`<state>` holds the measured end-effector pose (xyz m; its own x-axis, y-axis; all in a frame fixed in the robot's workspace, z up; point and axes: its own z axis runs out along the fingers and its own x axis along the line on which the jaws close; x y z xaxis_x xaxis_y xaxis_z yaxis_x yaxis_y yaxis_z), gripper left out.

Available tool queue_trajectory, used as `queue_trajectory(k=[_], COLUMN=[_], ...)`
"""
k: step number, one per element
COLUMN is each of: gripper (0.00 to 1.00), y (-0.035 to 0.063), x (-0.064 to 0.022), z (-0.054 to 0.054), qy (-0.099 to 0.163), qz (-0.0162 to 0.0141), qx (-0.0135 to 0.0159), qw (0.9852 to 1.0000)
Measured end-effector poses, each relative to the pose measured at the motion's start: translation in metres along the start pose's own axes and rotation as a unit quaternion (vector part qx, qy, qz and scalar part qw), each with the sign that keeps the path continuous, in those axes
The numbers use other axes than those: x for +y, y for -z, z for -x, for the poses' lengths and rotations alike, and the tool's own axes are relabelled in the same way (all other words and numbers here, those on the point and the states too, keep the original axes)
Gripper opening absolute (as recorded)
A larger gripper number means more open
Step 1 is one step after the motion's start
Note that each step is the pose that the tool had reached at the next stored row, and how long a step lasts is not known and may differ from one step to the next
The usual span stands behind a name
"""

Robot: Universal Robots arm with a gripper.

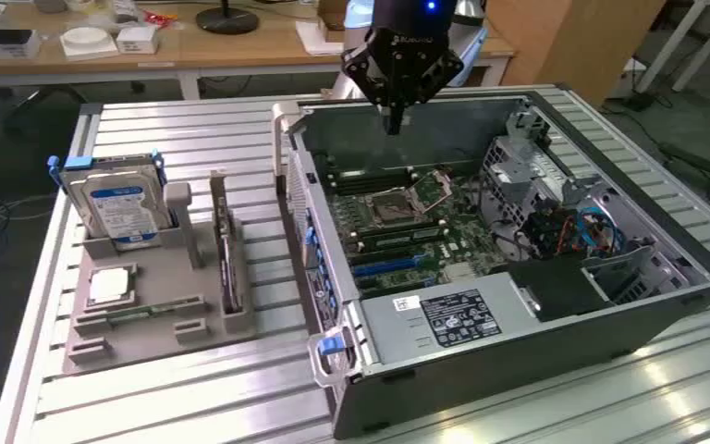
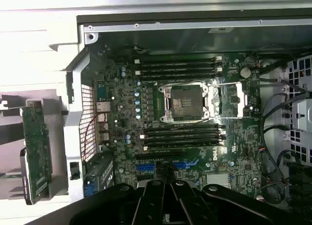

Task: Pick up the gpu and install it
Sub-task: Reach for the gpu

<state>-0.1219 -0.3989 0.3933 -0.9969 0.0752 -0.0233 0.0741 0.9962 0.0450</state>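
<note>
**Item: gripper**. Black, two-fingered. The jaws are closed tip to tip, with nothing between them. It hangs over the far end of the open computer case, pointing down. In the wrist view the motherboard lies straight below the jaws, and its bare processor socket is just ahead of the fingertips.

**Item: gpu**. Green circuit card, standing on its long edge in a slot of the grey parts tray.
- It is outside the case and well apart from the jaws, with the case's side wall between the two.
- In the exterior view it sits toward that view's left of the jaws, lower and nearer the camera.
- In the wrist view it appears off to one side of the fingers, beyond the case's perforated rear panel.
- It is not touched or gripped.

**Item: other tray contents.** All lie farther from the jaws than the gpu.
- A silver hard drive with a blue-white label, upright.
- A square silver chip, lying flat.
- A narrow green memory stick, standing on its long edge.

**Item: support.** Tray and case both rest on a slatted metal table.
</note>
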Motion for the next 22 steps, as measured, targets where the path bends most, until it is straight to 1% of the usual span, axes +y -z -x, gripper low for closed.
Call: queue_trajectory(k=[6,8,10,15,22], gripper=[0.10,0.10,0.10,0.10,0.10], y=[0.0000,-0.0001,0.0002,0.0004,0.0010], x=[0.0000,-0.0001,-0.0008,-0.0014,-0.0030], z=[0.000,-0.002,-0.007,-0.016,-0.037], qy=[0.000,0.000,0.000,0.000,0.000], qz=[0.0000,0.0001,0.0000,0.0000,0.0000], qx=[0.0000,-0.0001,-0.0001,0.0000,0.0000], qw=[1.0000,1.0000,1.0000,1.0000,1.0000])
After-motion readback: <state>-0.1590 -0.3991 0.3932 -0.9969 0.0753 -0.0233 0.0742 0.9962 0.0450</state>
